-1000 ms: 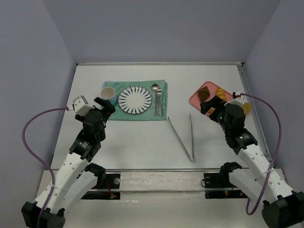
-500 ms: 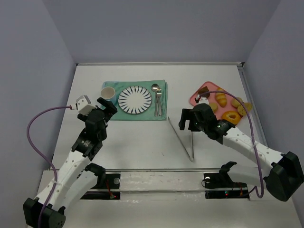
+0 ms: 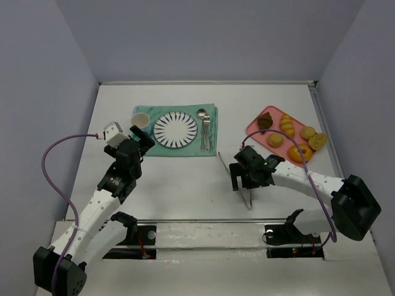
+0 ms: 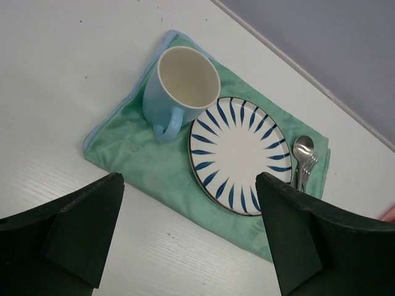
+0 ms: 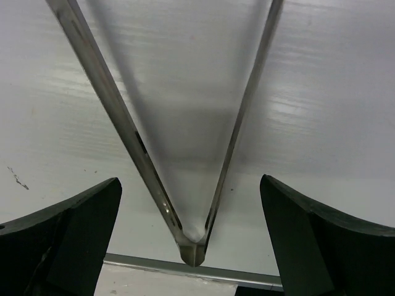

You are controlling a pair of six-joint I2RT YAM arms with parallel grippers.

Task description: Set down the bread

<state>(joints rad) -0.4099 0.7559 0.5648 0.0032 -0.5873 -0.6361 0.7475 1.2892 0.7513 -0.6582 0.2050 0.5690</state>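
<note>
- The bread (image 3: 287, 124), several golden pieces and one dark one, lies on a pink tray (image 3: 252, 129) at the far right of the table (image 3: 185, 191).
- The table is white, with pale lilac-grey walls rising on three sides.
- The tongs (image 5: 193, 246) lie flat on the table, nearer than the tray and to its left. Their arms are spread in a V.
- The right gripper (image 3: 238, 177) hangs over the tongs' hinge end, its fingers wide apart on either side and closed on nothing. The bread is well apart from it, farther back and right.
- The left gripper (image 3: 141, 137), also spread and empty, hovers near a green cloth (image 4: 154, 185) bearing a cup (image 4: 182, 85), a striped plate (image 4: 241, 151) and cutlery (image 4: 302, 161).
</note>
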